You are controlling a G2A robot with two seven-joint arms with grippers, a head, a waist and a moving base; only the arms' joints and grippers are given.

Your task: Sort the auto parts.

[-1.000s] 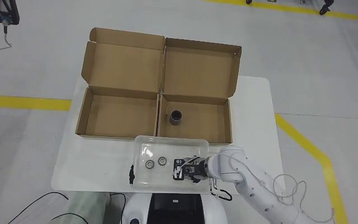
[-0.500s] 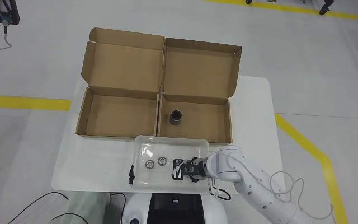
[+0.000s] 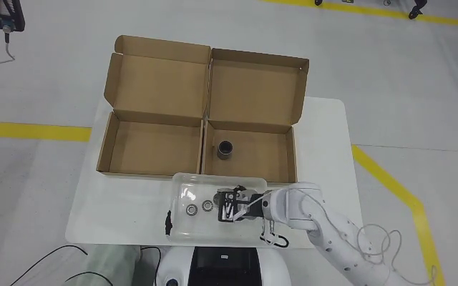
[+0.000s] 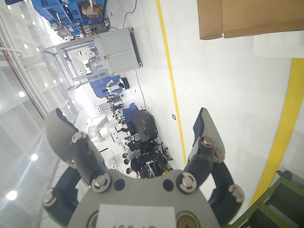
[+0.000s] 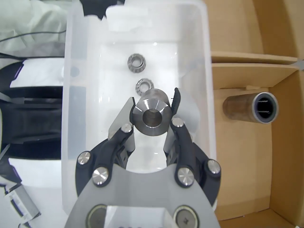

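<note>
1. Auto parts are mid-sort. My right tool (image 5: 153, 105) is pinching a steel sleeve (image 5: 152, 117) by its sides, with the bore facing my wrist. It sits over the clear bin (image 5: 206, 48) and looks raised off the bin's floor.
2. Two parts are left in the bin. One bearing (image 5: 143, 85) lies just beyond the sleeve's far end, and a second bearing (image 5: 136, 63) lies a little past that.
3. My left tool (image 4: 128, 115) is spread wide with nothing between its fingers, and it points out over the floor, away from the tabletop (image 3: 322, 129).
4. I judge the pick done and the carry just starting. A dark cylinder (image 3: 226, 149) much like the sleeve already lies in the right box (image 3: 283, 168), so that is the likely destination. The left box (image 3: 150, 146) holds nothing yet.
5. The next move calls for more height, to clear the bin wall and then the box's front wall. The pinch must stay firm because smooth steel could slip. The sleeve should be set down beside the cylinder, not on it.
6. Against a second ago, my right tool has moved from the bin's near side toward the boxes and closer to the bearings, and the forearm has swung with it. The bearings and the cylinder have not shifted.
</note>
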